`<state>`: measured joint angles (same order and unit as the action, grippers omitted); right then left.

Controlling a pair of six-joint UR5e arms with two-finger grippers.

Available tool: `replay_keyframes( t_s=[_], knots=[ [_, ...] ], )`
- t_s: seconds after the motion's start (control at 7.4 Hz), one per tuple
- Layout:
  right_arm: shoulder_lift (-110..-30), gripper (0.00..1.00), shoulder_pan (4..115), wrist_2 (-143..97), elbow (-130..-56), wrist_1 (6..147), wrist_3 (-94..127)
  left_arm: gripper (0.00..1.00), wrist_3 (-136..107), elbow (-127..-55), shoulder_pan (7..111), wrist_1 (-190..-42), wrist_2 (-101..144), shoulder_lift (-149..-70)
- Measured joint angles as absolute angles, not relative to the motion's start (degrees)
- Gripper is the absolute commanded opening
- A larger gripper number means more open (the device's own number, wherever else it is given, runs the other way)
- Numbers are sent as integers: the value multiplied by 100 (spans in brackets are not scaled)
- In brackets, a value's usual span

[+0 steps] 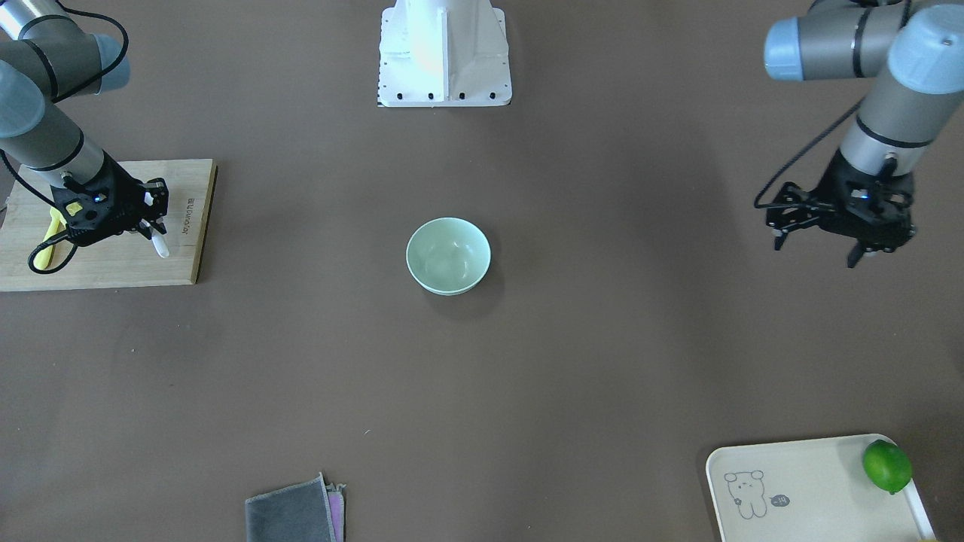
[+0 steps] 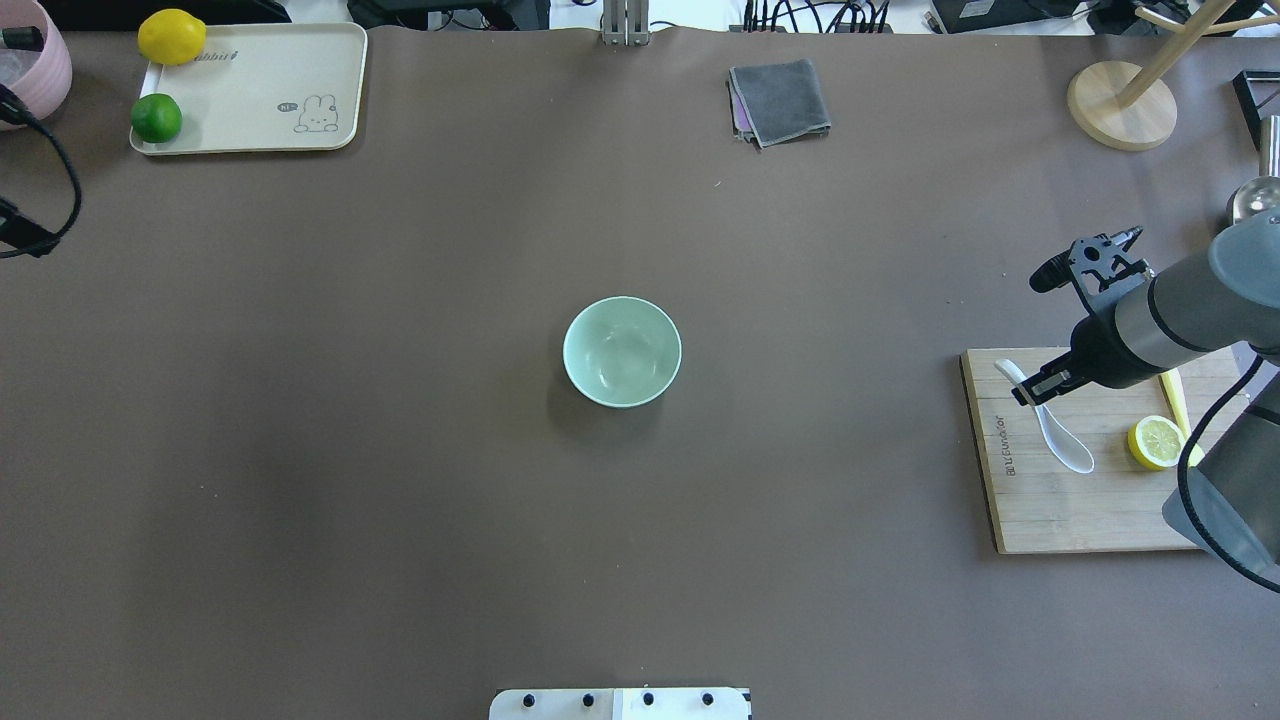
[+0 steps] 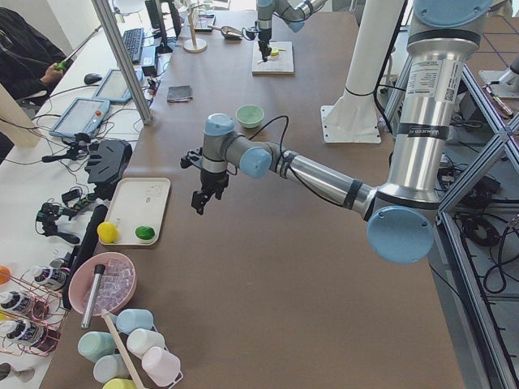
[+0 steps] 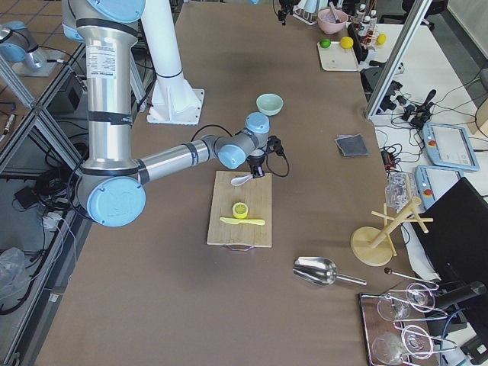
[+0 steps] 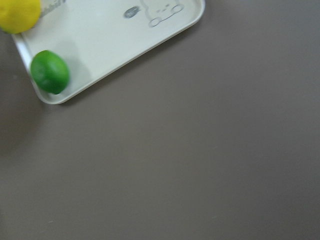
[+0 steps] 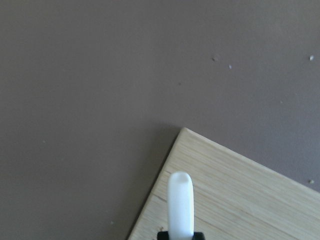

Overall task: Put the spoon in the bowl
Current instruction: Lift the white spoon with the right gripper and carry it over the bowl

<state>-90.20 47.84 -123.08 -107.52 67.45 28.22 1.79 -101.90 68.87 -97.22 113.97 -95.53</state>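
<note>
The white spoon [image 2: 1055, 432] lies slanted over the wooden cutting board [image 2: 1060, 510] at the table's right end. My right gripper [image 2: 1030, 387] is shut on its handle, and the scoop is low over or on the board. In the right wrist view the handle tip [image 6: 180, 200] sticks out past the fingers over the board's corner. In the front view the handle [image 1: 160, 247] shows below the right gripper [image 1: 151, 226]. The mint-green bowl [image 2: 622, 352] stands empty at the table's middle, far from the spoon. My left gripper [image 1: 817, 252] hangs open and empty above the table.
A lemon half [image 2: 1156, 442] and a yellow knife [image 2: 1175, 400] lie on the board. A cream tray [image 2: 250, 100] at the far left holds a lime [image 2: 156, 117] and a lemon [image 2: 171, 36]. A grey cloth [image 2: 780, 100] lies at the far edge.
</note>
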Motion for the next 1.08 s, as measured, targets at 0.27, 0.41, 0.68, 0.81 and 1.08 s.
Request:
replay_keyframes(
  t_s=[0.27,0.41,0.68,0.81,1.08],
  knots=[
    [-8470,0,4873,-12181,-10924,6742,3374,98,1181,-9941,7529,-9783,11397,-9213],
    [-8023,0,4862,-11963,-10939,6739,3915,98,1605,-9852,7822,-9869,11404,-9062],
    [-7111,0,4562,-11287,-10879,6752,5189,98,1915,-9749,8174,-9970,11448,-8907],
    [-6709,0,4223,-10716,-10800,6759,5741,98,1756,-9744,8223,-9980,11483,-8887],
    [-6084,0,3589,-9779,-10608,6842,6475,98,680,-9762,8258,-9978,12185,-8876]
  ],
)
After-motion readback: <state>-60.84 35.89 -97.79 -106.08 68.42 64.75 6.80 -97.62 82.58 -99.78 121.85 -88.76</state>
